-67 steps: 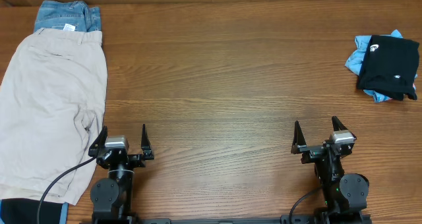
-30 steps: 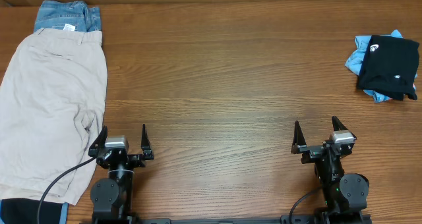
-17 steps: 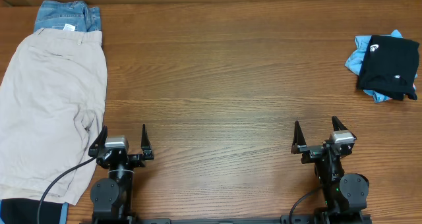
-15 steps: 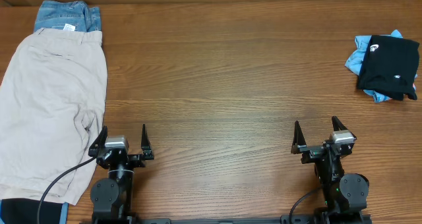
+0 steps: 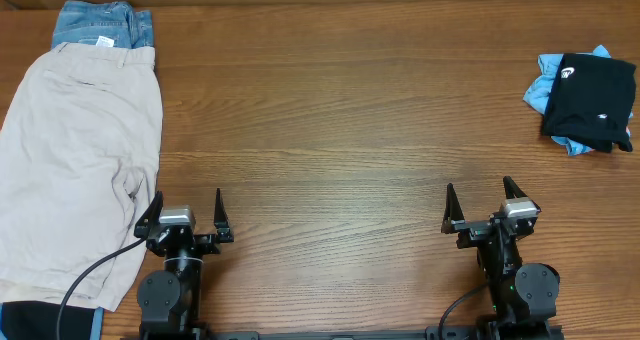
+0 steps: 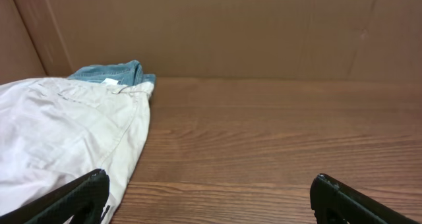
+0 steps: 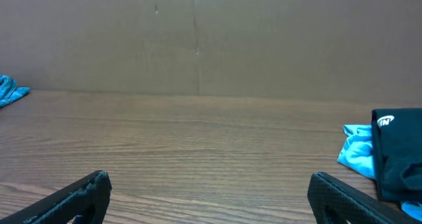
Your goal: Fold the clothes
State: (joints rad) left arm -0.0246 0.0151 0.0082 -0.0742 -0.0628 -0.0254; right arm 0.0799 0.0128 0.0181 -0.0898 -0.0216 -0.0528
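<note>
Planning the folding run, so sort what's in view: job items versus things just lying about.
Job: beige shorts, denim, black tee, blue tee.
Lying about: nothing.

a robot test bench, lab-like: a bare wooden table backed on the far side by plain brown board, with a left arm and a right arm mounted at the near edge.
</note>
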